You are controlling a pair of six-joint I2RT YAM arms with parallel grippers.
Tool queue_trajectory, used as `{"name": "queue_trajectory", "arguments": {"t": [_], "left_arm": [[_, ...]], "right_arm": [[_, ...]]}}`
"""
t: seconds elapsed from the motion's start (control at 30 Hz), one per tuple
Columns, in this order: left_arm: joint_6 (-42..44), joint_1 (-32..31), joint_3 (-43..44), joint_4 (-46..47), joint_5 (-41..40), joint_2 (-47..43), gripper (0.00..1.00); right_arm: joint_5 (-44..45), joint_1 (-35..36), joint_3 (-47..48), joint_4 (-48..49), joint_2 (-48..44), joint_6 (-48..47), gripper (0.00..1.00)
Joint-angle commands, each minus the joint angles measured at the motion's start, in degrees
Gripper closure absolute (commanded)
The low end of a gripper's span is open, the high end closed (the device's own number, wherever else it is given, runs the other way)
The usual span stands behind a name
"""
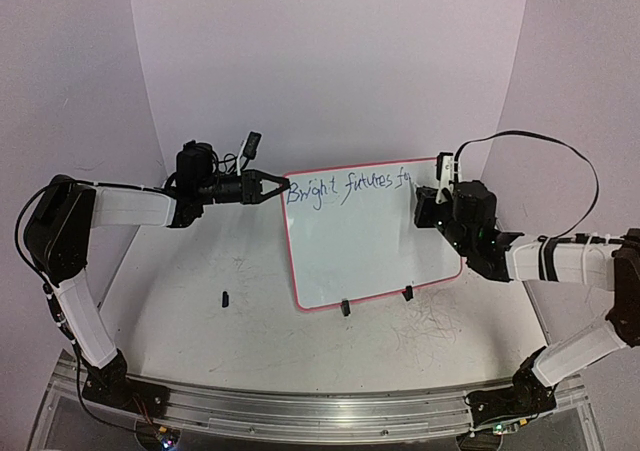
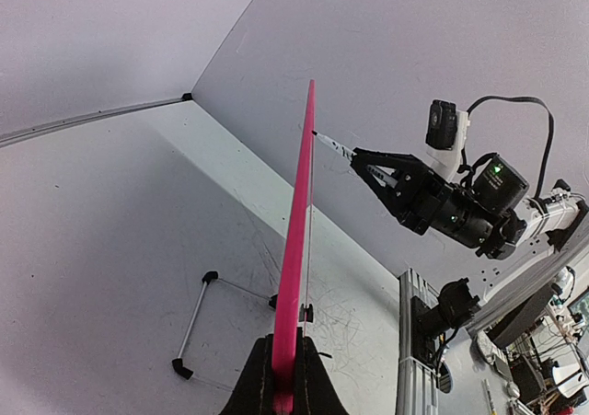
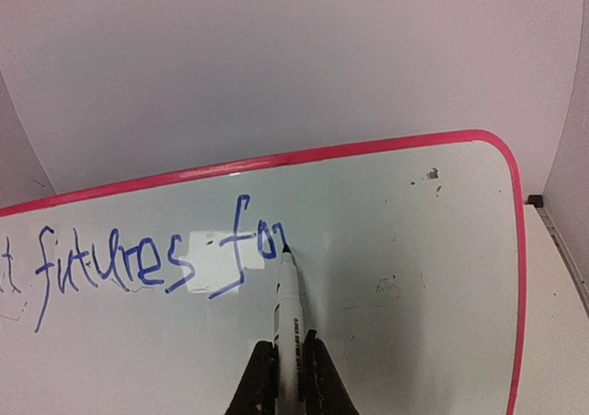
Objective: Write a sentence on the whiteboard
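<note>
The whiteboard [image 1: 370,241] stands propped up mid-desk [image 1: 200,321], its left rim clenched in the left tool [image 1: 275,186]. The right tool [image 3: 290,355] grasps a white marker [image 3: 289,295], whose tip touches the board at the end of the unfinished blue sentence [image 3: 156,254], reading "Bright futures fo" plus a started stroke.

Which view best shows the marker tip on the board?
Right wrist: the marker sits centre frame, its tip touching the whiteboard where the blue writing ends. Left wrist shows it small and side-on against the board's edge. Top view: too small to make out.
</note>
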Motion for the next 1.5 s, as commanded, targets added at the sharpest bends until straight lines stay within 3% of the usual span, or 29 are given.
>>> {"name": "queue_trajectory", "arguments": {"t": [0.0, 1.07, 1.27, 1.47], "left_arm": [[3.1, -2.8, 0.9, -4.2, 2.6, -0.2, 1.0], [3.2, -2.8, 0.8, -4.2, 2.5, -0.4, 1.0], [3.8, -2.7, 0.6, -4.4, 2.0, 0.1, 1.0], [3.9, -2.7, 0.6, -4.7, 1.8, 0.0, 1.0]], "right_arm": [[-0.1, 0.2, -1.3, -0.8, -2.3, 1.1, 1.0], [5.7, 0.2, 3.3, 1.5, 1.7, 1.3, 1.0], [-0.1, 0.1, 2.3, 0.1, -6.9, 1.6, 1.0], [4.1, -0.2, -3.0, -5.9, -16.9, -0.4, 1.0]]}}
